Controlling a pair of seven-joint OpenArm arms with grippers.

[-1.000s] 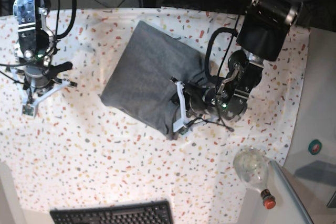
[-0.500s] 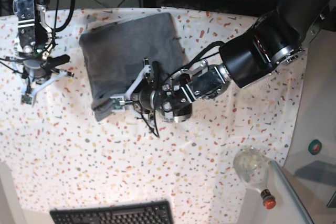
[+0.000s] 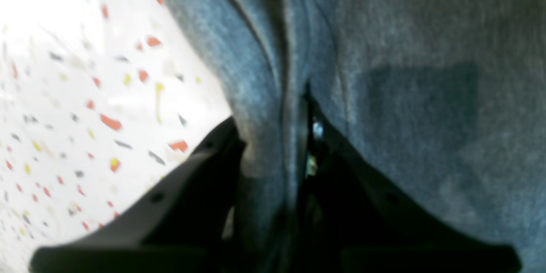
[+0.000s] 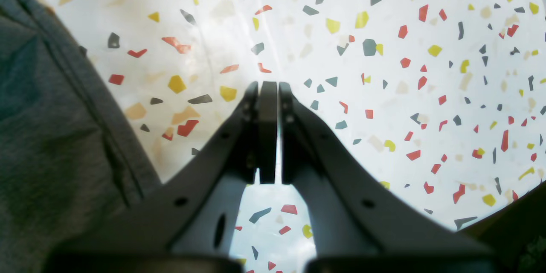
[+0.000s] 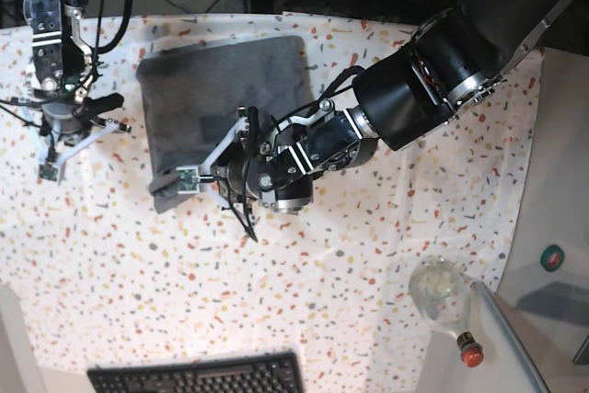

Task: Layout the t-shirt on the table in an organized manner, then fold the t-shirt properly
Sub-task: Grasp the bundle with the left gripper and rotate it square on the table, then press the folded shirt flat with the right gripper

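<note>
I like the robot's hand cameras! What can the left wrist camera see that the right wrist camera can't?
Only the left wrist view shows the left gripper with its fingers pinching a folded edge of the t-shirt, filling most of the picture. Only the right wrist view shows the right gripper shut on nothing, hanging over bare table with the t-shirt off at the side. Both show grey shirt fabric and the speckled white table.

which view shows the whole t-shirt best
The base view: it shows most of the folded t-shirt on the table, with the left gripper shut on its lower corner. The left wrist view shows blurred grey fabric pinched between the fingers; the right wrist view catches just one edge beside the right gripper.
</note>
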